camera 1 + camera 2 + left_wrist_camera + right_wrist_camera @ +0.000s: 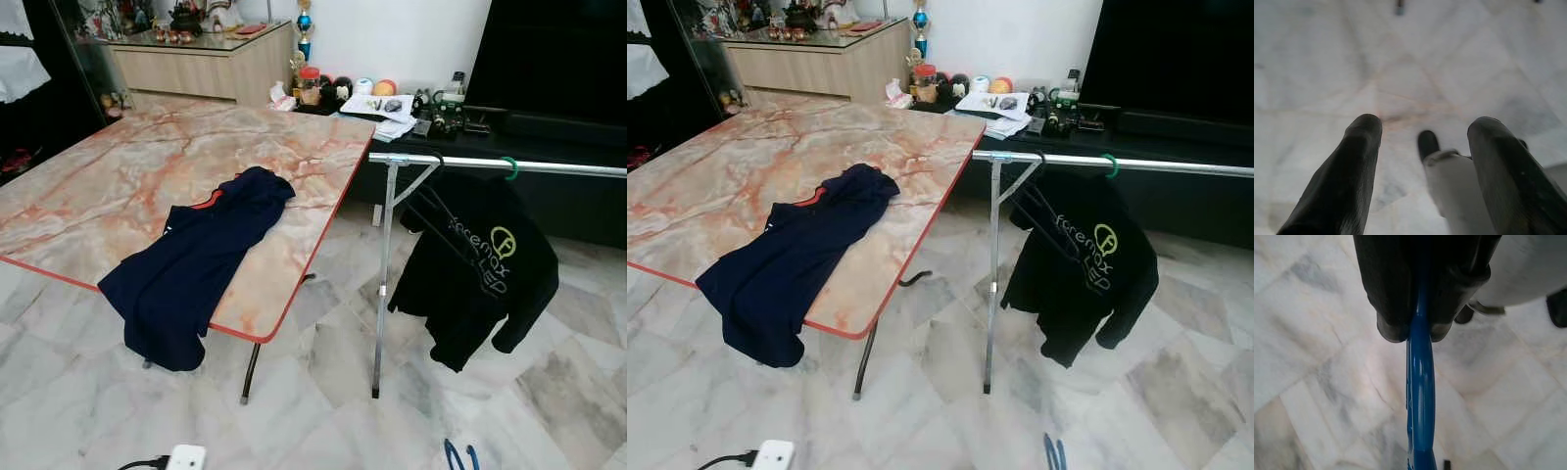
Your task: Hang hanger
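My right gripper (pixel 1414 335) has its 2 black fingers pinched tight on a glossy blue plastic hanger (pixel 1420 396), a thin rounded strip running straight out from between the fingertips over pale veined marble floor (pixel 1312 382). A small curve of that hanger (pixel 459 455) shows low at my right in the head view, well below the rail. My left gripper (pixel 1422 129) hangs with its matte black fingers (pixel 1347 181) spread apart, nothing between them, over the same tiles.

Ahead stands a shiny metal clothes rail (pixel 549 167) on a slim upright post. A black hoodie (pixel 480 269) with green lettering already hangs from it by a green hook (pixel 510 167). To the left, a navy shirt (pixel 196 264) drapes limply over the red-trimmed edge of a pink marble-patterned table (pixel 118 176).
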Available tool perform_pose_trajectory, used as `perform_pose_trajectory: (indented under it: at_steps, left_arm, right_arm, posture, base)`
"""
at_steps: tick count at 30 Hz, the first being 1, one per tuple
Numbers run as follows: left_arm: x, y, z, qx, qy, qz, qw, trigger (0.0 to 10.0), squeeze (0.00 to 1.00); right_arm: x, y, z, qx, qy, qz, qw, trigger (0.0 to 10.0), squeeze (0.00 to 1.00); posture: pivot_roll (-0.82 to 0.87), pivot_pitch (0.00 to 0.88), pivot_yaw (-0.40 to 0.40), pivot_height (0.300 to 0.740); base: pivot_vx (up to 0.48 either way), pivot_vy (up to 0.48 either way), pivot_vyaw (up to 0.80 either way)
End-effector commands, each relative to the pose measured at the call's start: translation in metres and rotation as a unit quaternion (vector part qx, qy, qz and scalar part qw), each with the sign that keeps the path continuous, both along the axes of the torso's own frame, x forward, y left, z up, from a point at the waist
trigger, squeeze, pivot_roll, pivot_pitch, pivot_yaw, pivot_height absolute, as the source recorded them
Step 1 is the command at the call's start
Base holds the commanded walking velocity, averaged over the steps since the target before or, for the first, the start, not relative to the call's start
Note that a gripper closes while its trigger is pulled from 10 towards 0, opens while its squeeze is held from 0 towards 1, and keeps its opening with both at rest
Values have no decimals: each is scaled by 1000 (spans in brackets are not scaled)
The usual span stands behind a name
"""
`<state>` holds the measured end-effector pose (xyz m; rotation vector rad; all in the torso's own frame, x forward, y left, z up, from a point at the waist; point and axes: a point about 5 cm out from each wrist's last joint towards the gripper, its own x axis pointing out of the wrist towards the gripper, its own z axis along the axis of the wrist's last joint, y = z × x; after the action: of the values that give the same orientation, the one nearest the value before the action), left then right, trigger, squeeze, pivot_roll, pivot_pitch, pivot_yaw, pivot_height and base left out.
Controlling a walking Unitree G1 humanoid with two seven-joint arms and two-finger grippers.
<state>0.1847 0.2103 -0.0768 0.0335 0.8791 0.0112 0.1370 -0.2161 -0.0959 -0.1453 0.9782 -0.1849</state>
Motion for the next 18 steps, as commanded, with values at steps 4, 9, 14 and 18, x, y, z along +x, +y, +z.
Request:
perform_pose_trajectory:
  at_steps: [4, 9, 14, 18]
  left_arm:
    - [-3, 8, 0, 8, 5, 0, 1000, 10000, 0]
    - [-8, 7, -3, 8, 11, 1, 1000, 10000, 0]
    - [-12, 4, -5, 3, 13, 11, 1000, 10000, 0]
    - [-16, 2, -7, 1, 19, 12, 1000, 10000, 0]
  right_arm:
    - [16, 8, 4, 5, -18, -12, 1000, 10000, 0]
    - [30, 15, 9, 15, -42, -10, 999, 10000, 0]
    - [29, 15, 9, 16, -37, -7, 999, 10000, 0]
    - [23, 11, 7, 11, -28, -8, 1000, 10000, 0]
  posture:
    - [-79, 0, 74, 740]
    - [-91, 0, 68, 740]
    - [-89, 0, 61, 740]
    - [-102, 0, 62, 740]
  base:
    - [0, -245, 0]
    - [0, -252, 0]
    - [0, -289, -163]
    - [0, -289, -788]
